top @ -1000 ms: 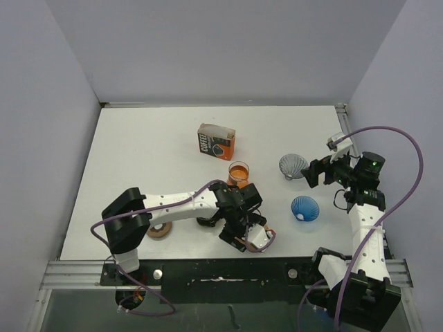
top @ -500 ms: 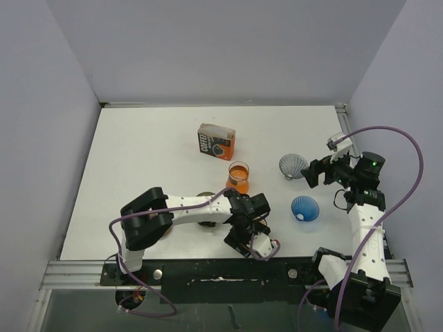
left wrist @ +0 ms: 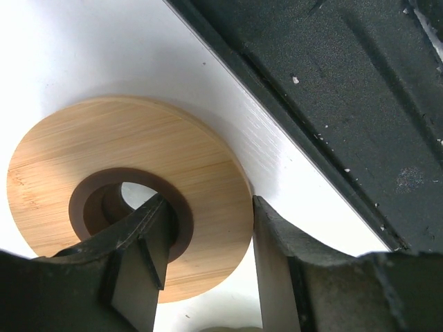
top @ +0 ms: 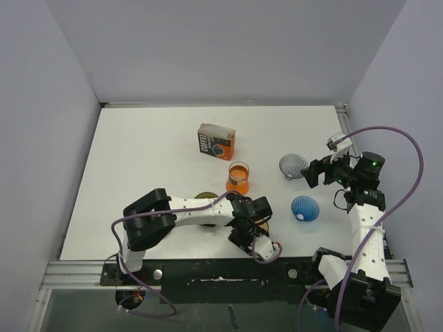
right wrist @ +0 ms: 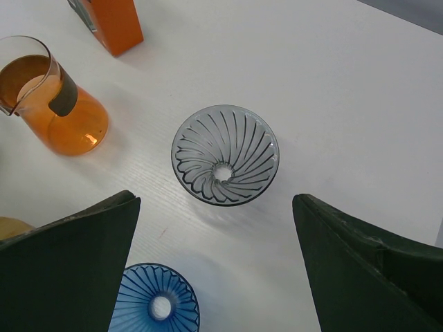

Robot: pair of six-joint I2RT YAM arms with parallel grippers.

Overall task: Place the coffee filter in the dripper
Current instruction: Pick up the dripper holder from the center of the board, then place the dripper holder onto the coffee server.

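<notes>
Left arm had come down near the bench (top: 138, 152) front edge. Left fingers (left wrist: 138, 270) had narrowed, straddling the wooden ring (left wrist: 138, 152), one in its hole; clamp unclear. Right fingers (right wrist: 69, 263) spread wide over grey dripper (right wrist: 225, 155), touching nothing. Coffee box (top: 216, 142) farther back.

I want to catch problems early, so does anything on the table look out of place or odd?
The flat round bamboo ring lies close to the white table's near edge, and one finger of the left pincer pokes through its centre hole, the other outside its rim. Nothing looks spilled or broken.
</notes>
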